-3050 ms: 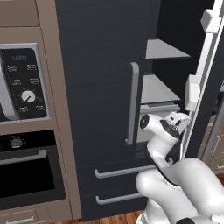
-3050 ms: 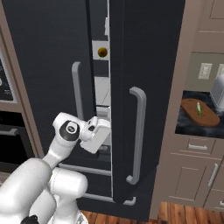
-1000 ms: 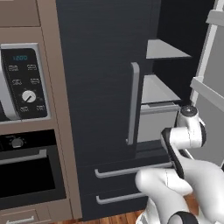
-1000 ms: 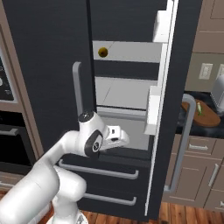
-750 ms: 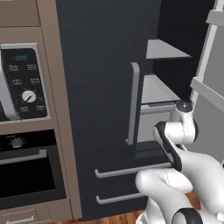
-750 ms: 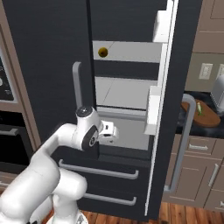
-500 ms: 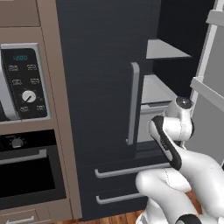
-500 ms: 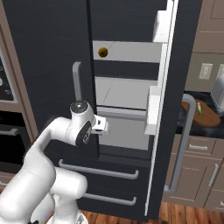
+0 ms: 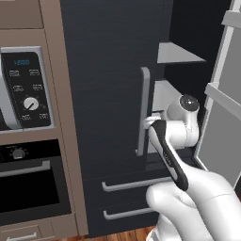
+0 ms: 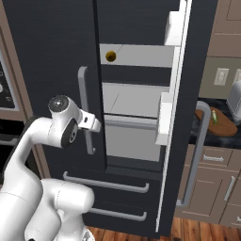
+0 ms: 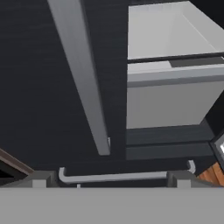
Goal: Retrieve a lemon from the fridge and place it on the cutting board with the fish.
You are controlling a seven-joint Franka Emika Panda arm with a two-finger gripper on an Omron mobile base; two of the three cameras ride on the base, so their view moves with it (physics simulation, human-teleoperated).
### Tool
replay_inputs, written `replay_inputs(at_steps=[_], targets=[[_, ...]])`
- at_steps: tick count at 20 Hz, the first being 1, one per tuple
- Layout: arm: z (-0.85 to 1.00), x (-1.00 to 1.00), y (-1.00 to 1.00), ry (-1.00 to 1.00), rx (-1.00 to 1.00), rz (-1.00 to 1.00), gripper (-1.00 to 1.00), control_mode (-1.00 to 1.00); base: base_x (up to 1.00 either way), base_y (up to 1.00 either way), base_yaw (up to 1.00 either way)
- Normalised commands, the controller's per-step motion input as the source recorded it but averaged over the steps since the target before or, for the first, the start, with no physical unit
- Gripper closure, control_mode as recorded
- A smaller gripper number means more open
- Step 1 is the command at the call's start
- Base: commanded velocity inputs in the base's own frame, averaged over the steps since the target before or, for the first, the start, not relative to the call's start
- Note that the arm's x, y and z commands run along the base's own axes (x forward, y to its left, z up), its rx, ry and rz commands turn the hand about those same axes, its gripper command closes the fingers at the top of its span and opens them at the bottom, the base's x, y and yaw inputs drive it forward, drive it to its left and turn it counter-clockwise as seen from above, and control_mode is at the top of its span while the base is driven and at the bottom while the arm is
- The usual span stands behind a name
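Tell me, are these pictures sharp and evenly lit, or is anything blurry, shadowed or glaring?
Left base view: flat, even light with no glare, soft edges, and the fridge interior above its shelf is almost black. Right base view: the shelves are brightly lit, and the lemon looks dim and brownish in shade. Hand view: blurry close up, with the bar handle smeared.

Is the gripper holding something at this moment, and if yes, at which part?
Nothing is held. The gripper is open, beside the left door handle of the fridge, without closing on it.
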Motion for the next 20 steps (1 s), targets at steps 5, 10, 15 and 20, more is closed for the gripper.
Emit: replay_inputs(at_steps=[5, 10, 15, 20], targets=[[0.49, 0.00, 0.11, 0.03, -0.03, -0.06, -1.00, -1.00, 0.00, 0.00, 0.00], [0.00, 0.07, 0.05, -0.01, 0.00, 0.00, -1.00, -1.00, 0.00, 0.00, 0.00], [0.00, 0.51, 0.19, -0.11, 0.00, 0.00, -1.00, -1.00, 0.00, 0.00, 0.00], [0.01, 0.61, 0.11, -0.13, -0.03, 0.02, -1.00, -1.00, 0.00, 0.00, 0.00]])
